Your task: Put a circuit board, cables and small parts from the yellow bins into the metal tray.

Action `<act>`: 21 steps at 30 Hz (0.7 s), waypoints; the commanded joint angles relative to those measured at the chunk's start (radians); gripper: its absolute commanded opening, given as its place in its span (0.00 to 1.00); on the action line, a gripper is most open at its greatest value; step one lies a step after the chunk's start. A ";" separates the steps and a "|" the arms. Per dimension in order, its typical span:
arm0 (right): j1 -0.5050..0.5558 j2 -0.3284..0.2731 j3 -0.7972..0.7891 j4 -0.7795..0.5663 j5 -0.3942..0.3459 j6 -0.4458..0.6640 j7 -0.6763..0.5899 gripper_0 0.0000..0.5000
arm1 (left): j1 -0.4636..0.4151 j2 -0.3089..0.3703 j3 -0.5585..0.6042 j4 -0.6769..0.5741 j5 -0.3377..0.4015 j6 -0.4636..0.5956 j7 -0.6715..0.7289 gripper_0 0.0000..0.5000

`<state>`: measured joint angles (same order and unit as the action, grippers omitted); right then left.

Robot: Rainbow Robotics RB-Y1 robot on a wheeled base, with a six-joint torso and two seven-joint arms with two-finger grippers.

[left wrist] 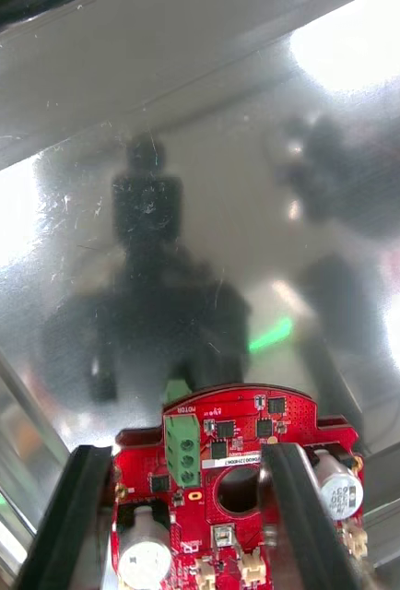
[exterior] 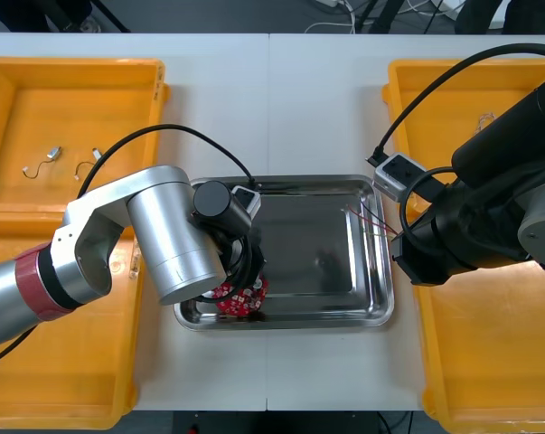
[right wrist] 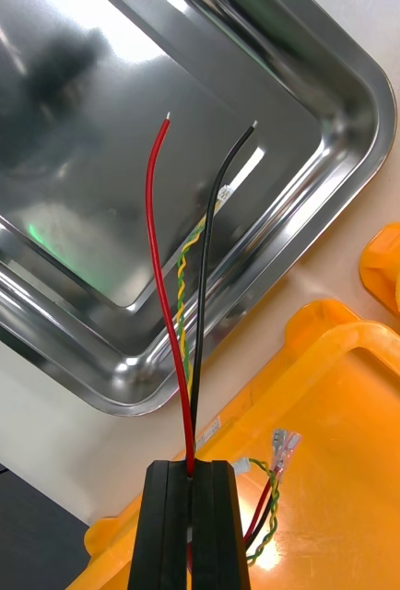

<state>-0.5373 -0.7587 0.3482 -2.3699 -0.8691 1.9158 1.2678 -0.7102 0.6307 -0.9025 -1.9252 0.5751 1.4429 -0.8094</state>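
Plainly, the board (left wrist: 228, 461) is a light, rigid red disc, studded with a green terminal block, white capacitors and small chips. Its face is likely fragile, so the edges are the place to take hold. The left end effector (left wrist: 183, 456) is letting go of the board: its black fingers stand apart, nearly fully open, low over the near left corner of the tray (exterior: 317, 235). The tray is polished metal, mirror-smooth and probably slippery, with rounded corners and a raised rim. The right end effector (right wrist: 191, 475) is closed on the cables (right wrist: 154, 230): red, black and a twisted yellow-green pair. Thin and springy, they arch out over the tray's rim from beside the right bin (right wrist: 347, 442).
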 commanded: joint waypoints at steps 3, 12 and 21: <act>-0.033 0.001 -0.031 -0.008 0.009 0.004 0.033 0.00 | -0.048 0.012 -0.012 -0.008 0.014 -0.012 0.073 1.00; -0.033 0.001 -0.031 -0.008 -0.004 0.004 0.038 0.00 | -0.061 0.012 0.103 -0.055 0.080 0.093 0.055 1.00; -0.036 0.025 0.021 -0.006 -0.022 0.004 0.053 0.00 | -0.080 0.007 0.320 -0.109 0.195 0.292 -0.056 1.00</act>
<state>-0.5373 -0.7570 0.3495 -2.3697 -0.8845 1.9158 1.2680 -0.7397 0.6309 -0.6712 -1.9927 0.7375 1.6897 -0.8097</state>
